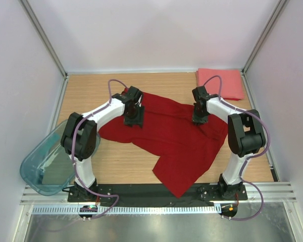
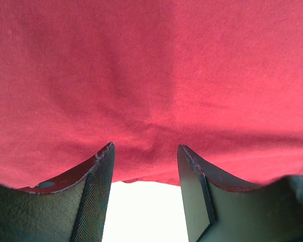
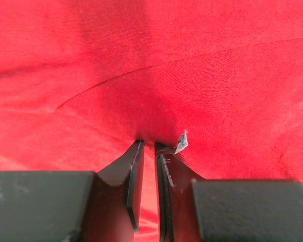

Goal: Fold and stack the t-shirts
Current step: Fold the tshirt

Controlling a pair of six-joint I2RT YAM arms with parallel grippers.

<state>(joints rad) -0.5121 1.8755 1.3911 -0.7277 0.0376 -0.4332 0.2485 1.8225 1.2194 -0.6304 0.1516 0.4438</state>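
Observation:
The dark red t-shirt (image 1: 171,138) lies spread and rumpled across the middle of the table, one corner reaching the front edge. My left gripper (image 1: 133,119) hangs over its back left part. In the left wrist view the left gripper (image 2: 145,151) is open, and the shirt's edge (image 2: 151,91) lies just past its fingertips. My right gripper (image 1: 199,117) is at the shirt's back right part. In the right wrist view the right gripper (image 3: 147,142) is slightly open over the red cloth (image 3: 156,75). The salmon-pink t-shirt (image 1: 221,83) lies folded at the back right corner.
A translucent teal plastic bin (image 1: 43,169) lies at the table's left front edge, beside the left arm's base. White walls close the table in at the back and both sides. A metal rail (image 1: 156,194) runs along the front.

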